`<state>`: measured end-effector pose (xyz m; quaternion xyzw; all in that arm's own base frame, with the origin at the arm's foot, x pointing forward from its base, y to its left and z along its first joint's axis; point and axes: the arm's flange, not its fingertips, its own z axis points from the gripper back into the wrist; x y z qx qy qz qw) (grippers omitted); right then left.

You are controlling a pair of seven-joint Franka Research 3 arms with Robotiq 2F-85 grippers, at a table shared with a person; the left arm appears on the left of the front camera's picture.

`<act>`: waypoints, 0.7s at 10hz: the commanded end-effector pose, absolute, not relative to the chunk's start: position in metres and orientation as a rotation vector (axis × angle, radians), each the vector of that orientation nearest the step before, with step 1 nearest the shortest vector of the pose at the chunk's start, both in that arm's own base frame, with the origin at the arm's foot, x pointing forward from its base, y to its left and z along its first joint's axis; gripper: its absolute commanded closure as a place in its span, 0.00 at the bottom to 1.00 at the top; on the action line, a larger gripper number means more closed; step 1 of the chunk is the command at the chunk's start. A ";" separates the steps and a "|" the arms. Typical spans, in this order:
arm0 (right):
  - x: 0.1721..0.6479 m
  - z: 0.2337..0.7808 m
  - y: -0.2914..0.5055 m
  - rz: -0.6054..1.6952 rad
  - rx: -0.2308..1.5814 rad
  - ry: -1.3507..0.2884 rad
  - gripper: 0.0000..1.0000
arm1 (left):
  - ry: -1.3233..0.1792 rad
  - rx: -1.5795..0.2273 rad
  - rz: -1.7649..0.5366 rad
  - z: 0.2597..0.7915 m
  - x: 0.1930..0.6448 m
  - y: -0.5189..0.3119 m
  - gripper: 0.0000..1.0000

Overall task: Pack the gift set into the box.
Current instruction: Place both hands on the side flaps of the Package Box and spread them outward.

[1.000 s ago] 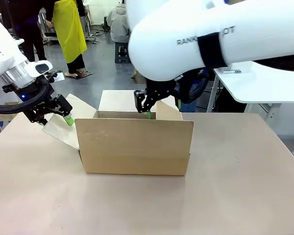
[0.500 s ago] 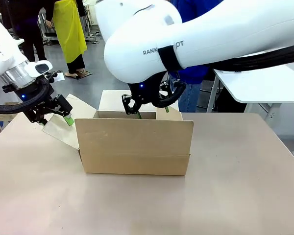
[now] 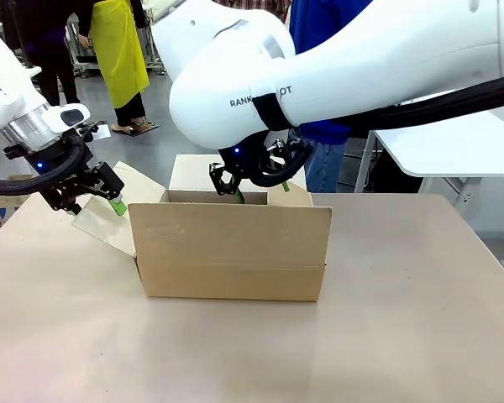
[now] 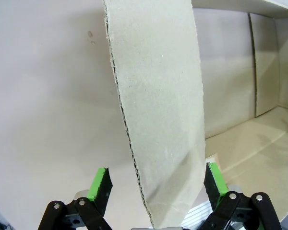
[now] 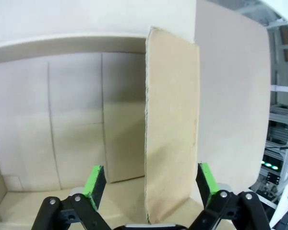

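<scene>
The left gripper [image 4: 157, 181] is released, its green pads [image 4: 100, 181] spread to either side of the left flap [image 4: 158, 96], a flat sheet of brown cardboard with a fluted, ragged edge. The right gripper [image 5: 150, 182] is likewise released, straddling the right flap [image 5: 172, 120], which leans inward over the box opening, its broad face showing between the fingers. Both flaps belong to the box [image 3: 231, 252], an oblong, plain corrugated carton with creased inner walls. It sits mid-table [image 3: 386, 336] on a smooth beige top, its left flap splayed outward.
</scene>
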<state>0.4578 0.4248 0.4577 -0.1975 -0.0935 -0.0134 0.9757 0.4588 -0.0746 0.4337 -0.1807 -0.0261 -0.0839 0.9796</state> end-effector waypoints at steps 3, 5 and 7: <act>0.475 0.447 0.424 -0.061 -0.445 -0.249 0.00 | -0.054 -0.354 -0.162 0.436 0.457 -0.074 0.00; 0.480 0.442 0.417 -0.061 -0.464 -0.234 0.00 | -0.054 -0.354 -0.162 0.436 0.457 -0.074 0.00; 0.485 0.443 0.408 -0.085 -0.502 -0.231 0.00 | -0.054 -0.354 -0.162 0.436 0.457 -0.074 0.00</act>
